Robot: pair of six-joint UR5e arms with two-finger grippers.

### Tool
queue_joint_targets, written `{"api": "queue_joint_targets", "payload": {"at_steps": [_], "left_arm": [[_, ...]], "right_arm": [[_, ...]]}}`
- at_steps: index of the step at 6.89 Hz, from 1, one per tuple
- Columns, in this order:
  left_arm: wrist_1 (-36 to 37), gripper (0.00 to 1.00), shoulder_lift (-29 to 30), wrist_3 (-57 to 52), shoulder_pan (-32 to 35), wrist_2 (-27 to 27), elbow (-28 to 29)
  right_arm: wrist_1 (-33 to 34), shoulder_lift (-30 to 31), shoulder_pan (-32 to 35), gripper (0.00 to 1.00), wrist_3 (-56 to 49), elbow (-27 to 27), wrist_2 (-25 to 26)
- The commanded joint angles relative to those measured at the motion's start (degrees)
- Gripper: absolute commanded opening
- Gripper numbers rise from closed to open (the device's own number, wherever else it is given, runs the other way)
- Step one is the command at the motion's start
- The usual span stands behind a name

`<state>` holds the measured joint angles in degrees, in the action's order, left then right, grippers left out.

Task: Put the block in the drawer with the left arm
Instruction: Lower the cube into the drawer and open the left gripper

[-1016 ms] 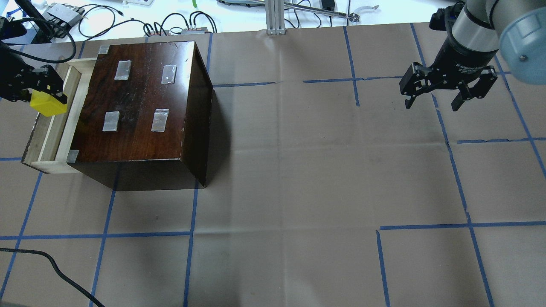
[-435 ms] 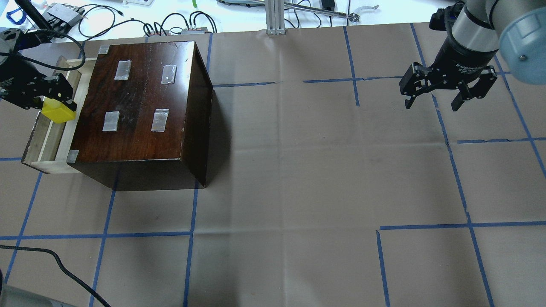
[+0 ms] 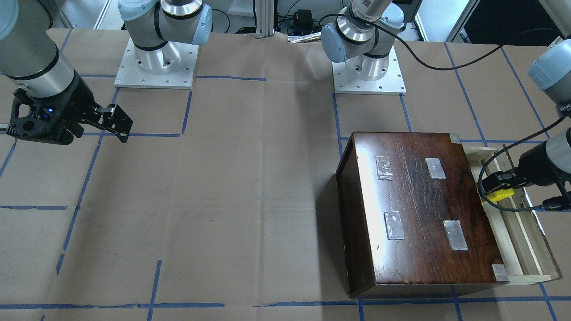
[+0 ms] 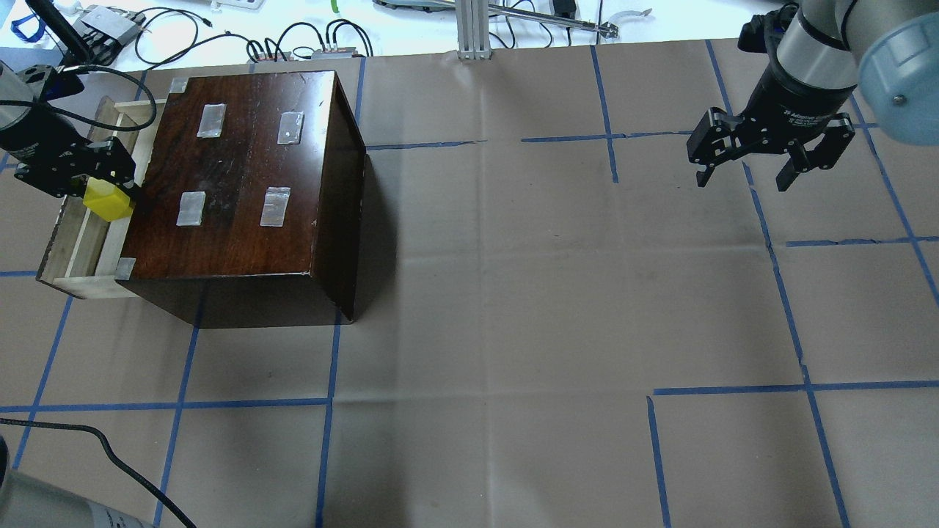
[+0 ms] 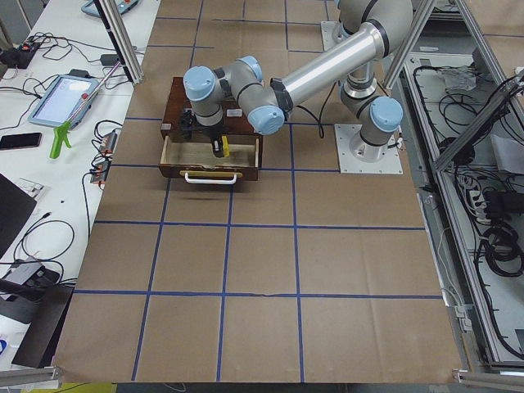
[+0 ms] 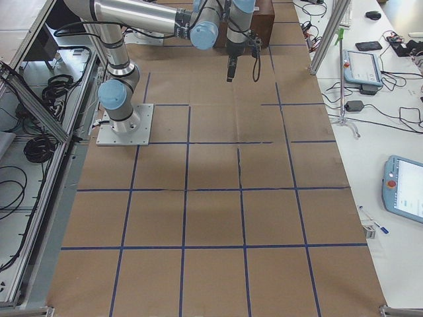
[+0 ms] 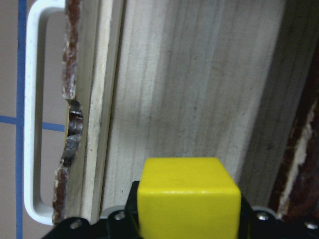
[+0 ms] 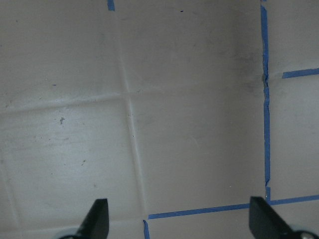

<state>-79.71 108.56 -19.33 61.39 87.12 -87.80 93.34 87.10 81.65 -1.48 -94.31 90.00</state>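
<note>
Paper-covered bench [image 4: 513, 293] is marked with a blue tape grid. Dark brown cabinet [image 4: 242, 169] is set at the robot's left end, with its pale wood drawer [image 4: 82, 246] pulled open. Left arm [image 3: 546, 162] is reached over the open drawer. Right fingers [image 4: 792, 169] are spread wide above the bench, well apart from the cabinet. Left fingers [image 4: 121, 163] are pinched on the yellow block [image 4: 108, 204], held over the drawer's inside, just beside the cabinet front. Contact with the drawer floor cannot be told.
</note>
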Motion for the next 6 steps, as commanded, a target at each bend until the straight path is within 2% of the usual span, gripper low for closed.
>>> {"api": "queue_joint_targets", "payload": {"at_steps": [1,2,3,4,6], "left_arm": [[0.0,0.34,0.8,0.0,0.0,0.9,0.0],[0.2,0.65,0.8,0.3,0.0,1.1,0.1],[0.3,0.85,0.8,0.5,0.0,1.1,0.1],[0.3,0.96,0.3,0.5,0.0,1.1,0.3],[-0.4,0.98,-1.3,0.5,0.0,1.5,2.3]], "right_arm": [[0.0,0.1,0.0,1.0,0.1,0.1,0.0],[0.0,0.1,0.0,1.0,0.0,0.0,0.0],[0.0,0.1,0.0,1.0,0.0,0.1,0.0],[0.0,0.1,0.0,1.0,0.1,0.0,0.0],[0.0,0.1,0.0,1.0,0.1,0.0,0.0]]}}
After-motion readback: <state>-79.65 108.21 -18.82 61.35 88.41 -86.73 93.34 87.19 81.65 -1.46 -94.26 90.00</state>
